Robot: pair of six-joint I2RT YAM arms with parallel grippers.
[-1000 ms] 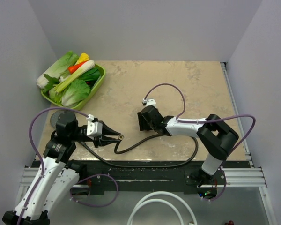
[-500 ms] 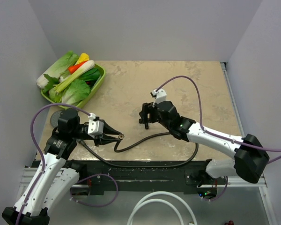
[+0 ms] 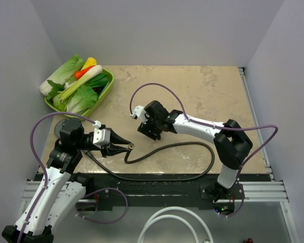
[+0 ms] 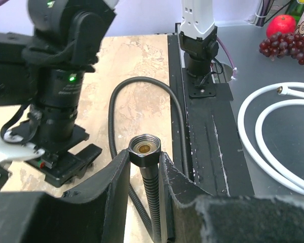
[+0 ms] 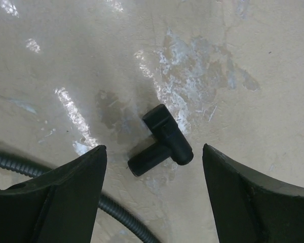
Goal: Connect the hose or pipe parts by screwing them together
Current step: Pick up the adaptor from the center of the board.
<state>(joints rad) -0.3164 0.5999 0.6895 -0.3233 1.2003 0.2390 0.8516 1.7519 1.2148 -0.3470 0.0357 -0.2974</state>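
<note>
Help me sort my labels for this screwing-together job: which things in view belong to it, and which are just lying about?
For the job:
- dark hose with its end nut
- black T-shaped fitting
- grey disc, mostly hidden by the left arm

Lying about:
- green tray of vegetables
- white tube
- grapes

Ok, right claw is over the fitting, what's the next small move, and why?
Probably lower the right claw and close it on the black fitting. The fitting lies loose on the table, untouched, between the open jaws. The left claw holds the hose just below its end nut, ready for joining.
</note>
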